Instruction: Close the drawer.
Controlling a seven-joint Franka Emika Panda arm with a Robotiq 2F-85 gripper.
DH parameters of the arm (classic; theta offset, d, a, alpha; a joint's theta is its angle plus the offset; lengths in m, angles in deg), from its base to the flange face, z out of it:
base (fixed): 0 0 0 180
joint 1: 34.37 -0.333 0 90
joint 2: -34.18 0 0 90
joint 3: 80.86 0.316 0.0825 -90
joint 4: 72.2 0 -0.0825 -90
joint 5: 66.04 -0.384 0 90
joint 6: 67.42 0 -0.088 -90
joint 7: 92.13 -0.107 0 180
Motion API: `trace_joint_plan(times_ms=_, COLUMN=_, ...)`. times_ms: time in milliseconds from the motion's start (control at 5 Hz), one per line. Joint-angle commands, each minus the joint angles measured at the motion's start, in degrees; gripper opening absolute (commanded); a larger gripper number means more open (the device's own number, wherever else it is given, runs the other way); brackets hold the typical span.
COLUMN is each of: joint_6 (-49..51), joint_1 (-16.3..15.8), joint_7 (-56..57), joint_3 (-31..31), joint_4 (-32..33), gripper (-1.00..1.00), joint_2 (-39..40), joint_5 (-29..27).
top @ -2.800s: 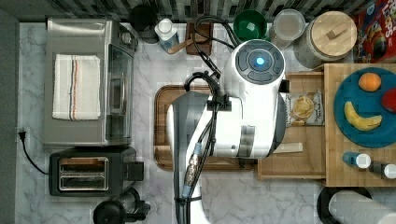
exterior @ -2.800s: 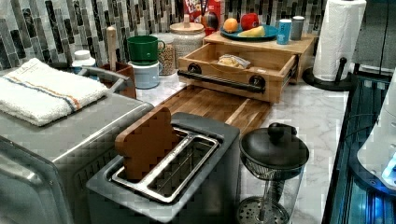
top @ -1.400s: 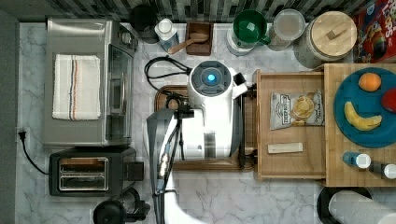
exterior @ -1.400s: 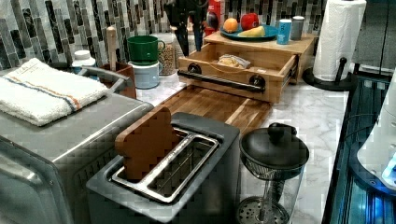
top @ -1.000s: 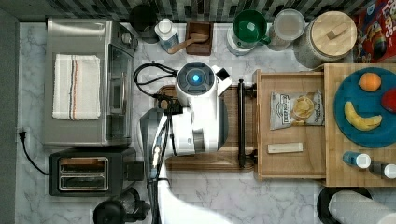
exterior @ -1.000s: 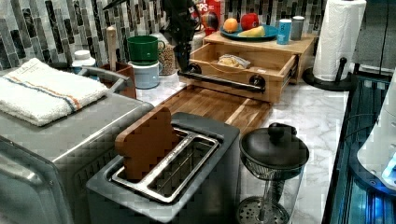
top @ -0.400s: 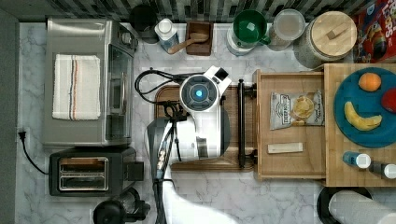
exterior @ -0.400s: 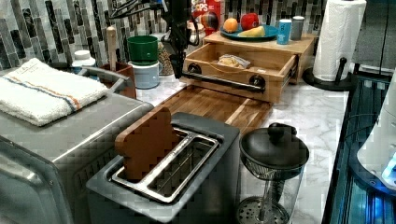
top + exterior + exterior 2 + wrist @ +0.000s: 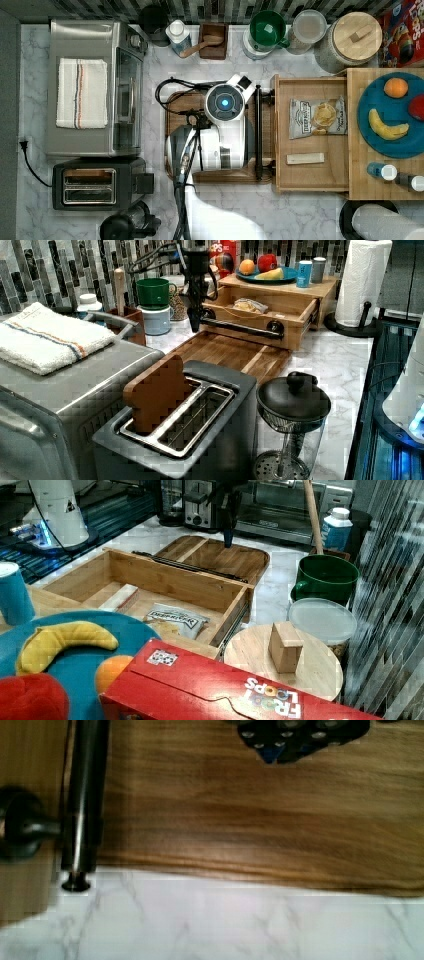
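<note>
The drawer (image 9: 310,172) stands pulled out, its pale floor holding a chip bag (image 9: 317,117) and a pale stick (image 9: 305,158). Its black bar handle (image 9: 258,132) faces the walnut cutting board (image 9: 180,102). My gripper (image 9: 195,320) points straight down over that board, close to the handle (image 9: 240,327) near its far end in the left view, and apart from it. Its fingers look shut with nothing between them. In the right view the gripper (image 9: 228,539) hangs over the board beyond the drawer (image 9: 165,582). The wrist view has the handle's end (image 9: 84,800) beside the gripper (image 9: 272,751).
A butcher-block slab (image 9: 357,150) with a blue fruit plate (image 9: 372,97) lies over the drawer's housing. A toaster oven (image 9: 90,87) and toaster (image 9: 95,185) stand at the top view's left. A green cup (image 9: 266,30) and jars (image 9: 352,40) line the back; a French press (image 9: 292,410) is near.
The arm has shifted slightly to the top view's left, over the cutting board, and the gripper has come down beside the handle. The drawer has not moved.
</note>
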Motion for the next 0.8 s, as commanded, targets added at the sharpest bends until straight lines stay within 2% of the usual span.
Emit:
trace_joint_plan(times_ms=200, joint_6=-1.37, joint_1=4.28, joint_7=8.32, joint_3=-0.01, joint_4=3.47, gripper=-1.00, joint_2=0.09, joint_5=-1.04)
trace_joint_plan(times_ms=800, joint_6=-1.07, joint_1=10.10, joint_7=19.73, joint_3=-3.09, joint_4=1.29, gripper=-1.00, joint_2=1.80, joint_5=-2.85)
